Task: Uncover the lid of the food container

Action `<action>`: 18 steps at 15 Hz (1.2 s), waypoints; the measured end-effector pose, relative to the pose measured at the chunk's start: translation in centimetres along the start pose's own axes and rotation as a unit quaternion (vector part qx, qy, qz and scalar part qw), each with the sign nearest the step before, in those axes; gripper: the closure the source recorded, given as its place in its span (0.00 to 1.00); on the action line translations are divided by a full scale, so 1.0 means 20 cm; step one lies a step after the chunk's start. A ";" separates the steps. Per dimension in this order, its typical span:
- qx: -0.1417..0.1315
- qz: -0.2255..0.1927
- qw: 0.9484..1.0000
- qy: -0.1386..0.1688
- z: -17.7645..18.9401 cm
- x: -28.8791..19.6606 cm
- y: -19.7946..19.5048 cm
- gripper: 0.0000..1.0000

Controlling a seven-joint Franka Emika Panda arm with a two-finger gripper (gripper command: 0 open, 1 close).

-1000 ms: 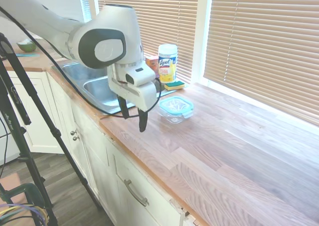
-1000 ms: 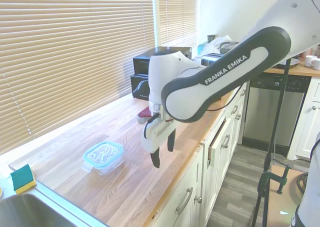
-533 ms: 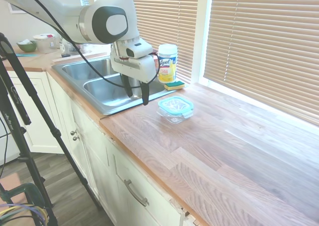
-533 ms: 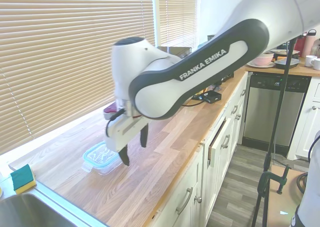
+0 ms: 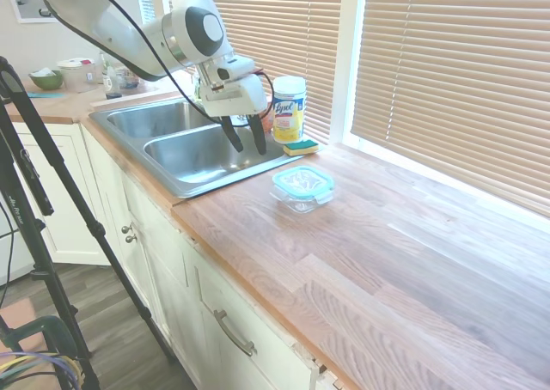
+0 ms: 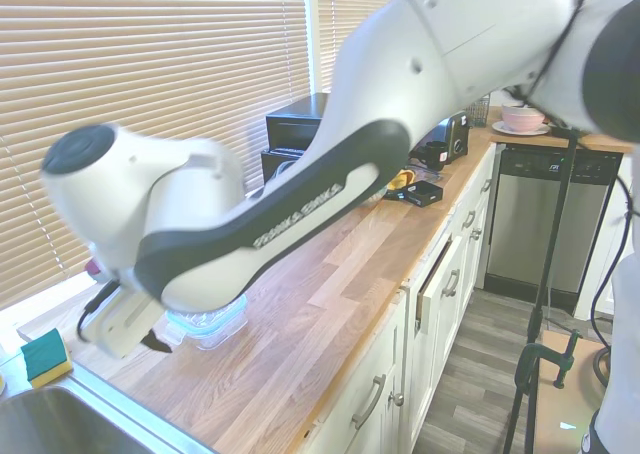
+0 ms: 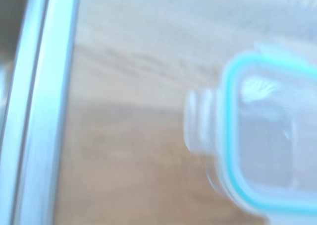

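Bench point(image 5: 361, 261) planks run wide in front; on them the food container point(image 5: 302, 198) sits with its lid point(image 5: 303, 180) on. Beyond, my jaws point(image 5: 247, 137) hang open and empty over the sink point(image 5: 185, 149)

1. Bench point(image 5: 404, 261): wood planks, visible grain, smooth with a low sheen; front edge chipped.
2. Sink point(image 5: 185, 145): brushed steel, satin shine; its rim shows as a bright metal strip in the wrist view.
3. Lid point(image 5: 302, 180): clear glossy plastic with a teal rim and clear clip tabs.
4. Container point(image 5: 302, 203): clear, glossy; glass or plastic, cannot tell.
5. Canister point(image 5: 289, 108): white plastic, glossy yellow label.
6. Sponge point(image 5: 301, 147): yellow foam with a matt green scrub top.
7. Arm point(image 5: 129, 38): glossy white shell with black parts; gripper point(image 5: 245, 137) jaws dark and matt.
8. Blinds point(image 5: 455, 72): tan slats, matt.
9. Cabinets point(image 5: 172, 278): cream painted fronts, brushed metal handles.
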State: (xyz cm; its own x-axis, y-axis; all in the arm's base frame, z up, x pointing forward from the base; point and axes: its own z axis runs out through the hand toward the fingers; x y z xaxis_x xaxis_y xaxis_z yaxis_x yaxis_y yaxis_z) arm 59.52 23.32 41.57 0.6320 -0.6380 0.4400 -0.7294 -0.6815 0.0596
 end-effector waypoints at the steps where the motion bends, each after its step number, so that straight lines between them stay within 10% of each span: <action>1: -0.010 0.005 1.000 0.018 0.04 -0.03 -0.06 0.00; 11: -0.137 -0.032 0.977 0.160 0.37 -0.21 -0.33 0.00; 18: -0.166 -0.055 0.959 0.221 0.46 -0.18 -0.40 0.00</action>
State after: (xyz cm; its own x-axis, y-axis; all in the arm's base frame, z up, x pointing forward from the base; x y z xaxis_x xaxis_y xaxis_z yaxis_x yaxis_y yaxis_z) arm 65.57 27.76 31.21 0.5908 -0.3037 0.7475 -0.7539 -0.5378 0.3773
